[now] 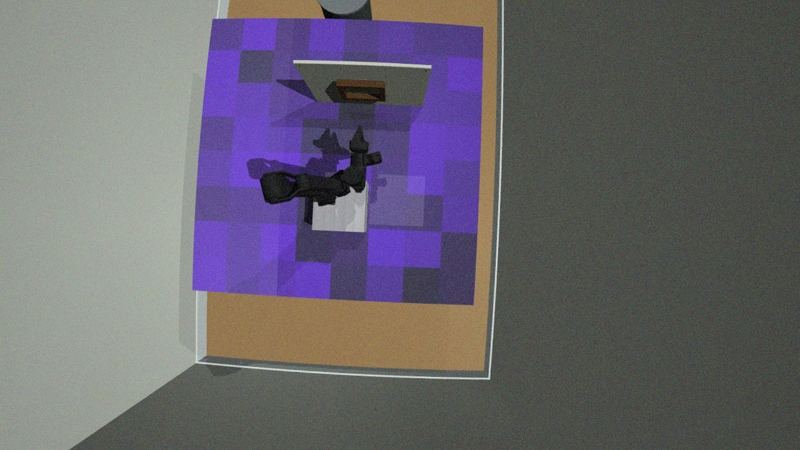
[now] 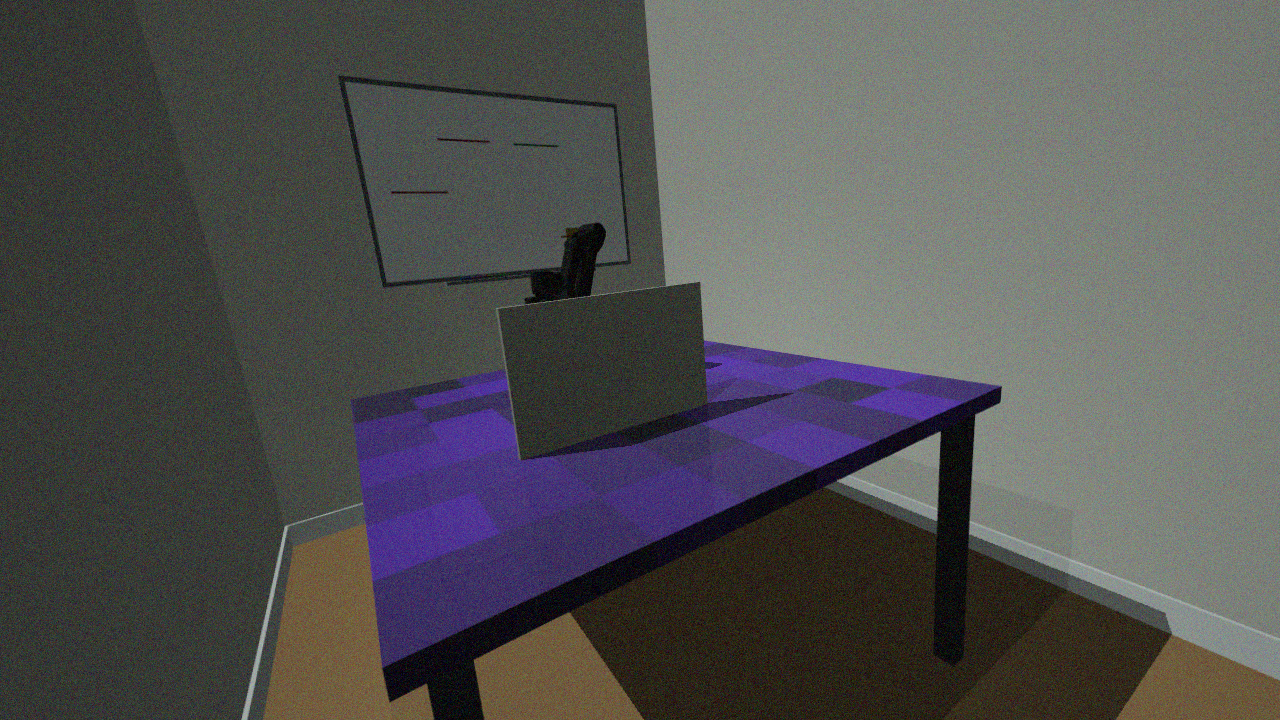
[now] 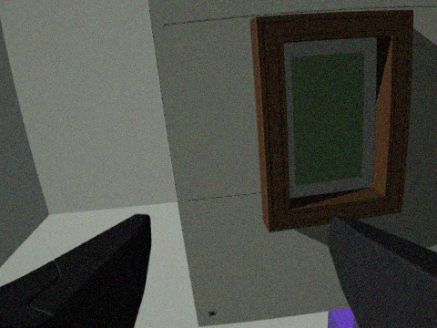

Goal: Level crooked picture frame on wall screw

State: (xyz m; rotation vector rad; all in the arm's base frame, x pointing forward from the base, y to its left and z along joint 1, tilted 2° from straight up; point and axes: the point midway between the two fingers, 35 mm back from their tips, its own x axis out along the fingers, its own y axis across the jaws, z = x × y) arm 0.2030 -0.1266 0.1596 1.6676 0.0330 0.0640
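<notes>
The brown wooden picture frame [image 1: 360,83] [image 3: 334,25], with a green picture, hangs on the upright grey panel [image 1: 405,84] [image 2: 608,367] [image 3: 211,114]. In the wrist view it is at the upper right. Its top and bottom edges run at different slopes there, so I cannot tell for certain whether it hangs level. The screw and notched strip are hidden behind it. My gripper [image 1: 359,128] [image 3: 241,230] is open and empty, backed away in front of the panel. In the wrist view one fingertip overlaps the frame's bottom edge, but the fingers hold nothing.
The black arm [image 1: 315,184] [image 2: 581,259] reaches over a white block [image 1: 335,218] on the purple checkered table [image 1: 240,262] [image 2: 572,537]. A pale square patch [image 1: 397,201] lies beside the block. A whiteboard [image 2: 492,179] hangs on the room wall behind. A grey round object [image 1: 344,5] stands beyond the table edge.
</notes>
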